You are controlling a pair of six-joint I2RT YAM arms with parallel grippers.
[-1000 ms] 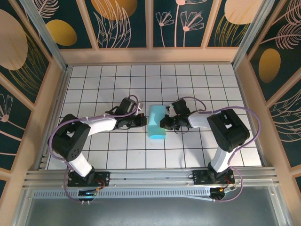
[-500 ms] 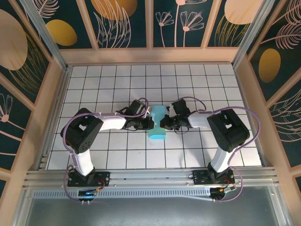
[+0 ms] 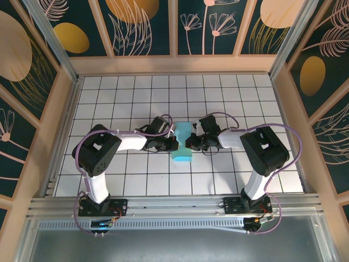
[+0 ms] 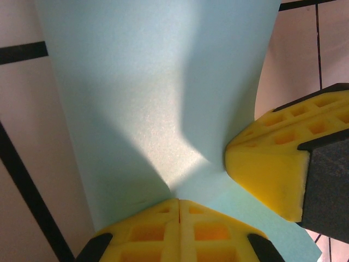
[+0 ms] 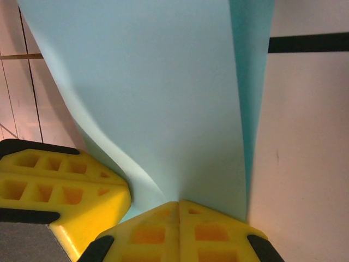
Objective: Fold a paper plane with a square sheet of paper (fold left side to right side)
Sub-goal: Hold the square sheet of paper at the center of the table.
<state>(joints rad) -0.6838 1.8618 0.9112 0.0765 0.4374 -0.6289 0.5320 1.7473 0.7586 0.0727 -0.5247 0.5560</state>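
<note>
At the centre of the white tiled table (image 3: 136, 180), the turquoise square sheet of paper (image 3: 181, 155) lies folded into a narrow strip. Its long axis runs from the near side to the far side, and neither end is pointed. The left gripper (image 3: 173, 143) and right gripper (image 3: 189, 143) meet at its middle from opposite sides, both with jaws fully closed. Their tips bear on the paper, probably to pin it and set the crease. The ends spread wider than the squeezed waist. Whether any layer is nipped between the pads is unclear.
</note>
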